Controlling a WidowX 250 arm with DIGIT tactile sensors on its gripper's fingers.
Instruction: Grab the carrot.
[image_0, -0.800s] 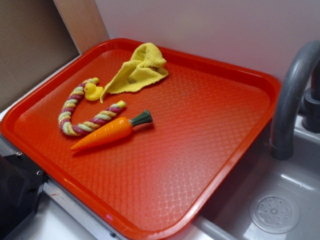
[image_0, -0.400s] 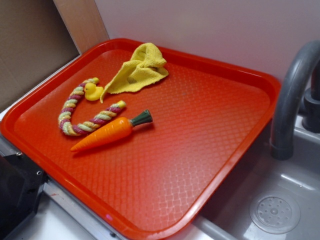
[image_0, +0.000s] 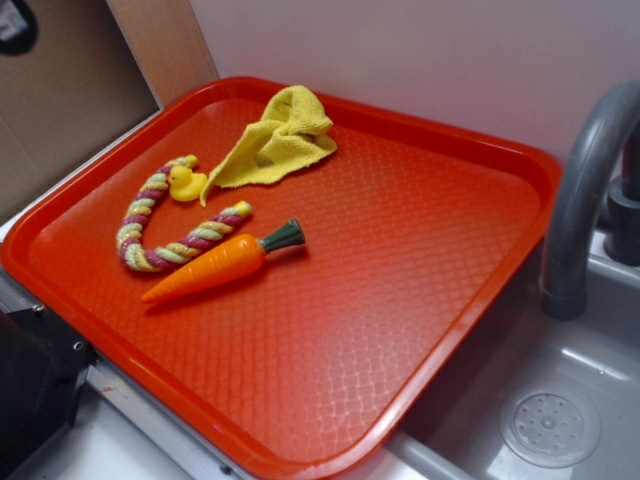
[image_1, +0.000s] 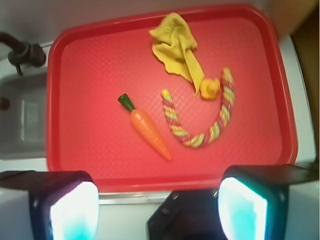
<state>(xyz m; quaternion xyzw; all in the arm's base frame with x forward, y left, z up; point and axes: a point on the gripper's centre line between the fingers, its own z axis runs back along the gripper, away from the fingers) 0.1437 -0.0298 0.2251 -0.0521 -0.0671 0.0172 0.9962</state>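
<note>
The orange carrot (image_0: 215, 265) with its dark green stem lies flat on the red tray (image_0: 420, 300), left of the middle, with the stem pointing toward the faucet side. In the wrist view the carrot (image_1: 147, 131) lies well ahead of my gripper (image_1: 157, 212), which hangs high over the tray's (image_1: 90, 75) near edge. Both fingers (image_1: 75, 215) stand wide apart with nothing between them. The gripper is open and far from the carrot.
A twisted rope toy (image_0: 150, 235) curls right beside the carrot, a small yellow duck (image_0: 184, 184) at its end. A yellow cloth (image_0: 278, 135) lies at the tray's back. A grey faucet (image_0: 580, 200) and sink (image_0: 550, 400) are on the right, a black box (image_0: 30, 390) at the front left.
A dark rounded part has come into the top left corner of the exterior view. Nothing on the tray has moved.
</note>
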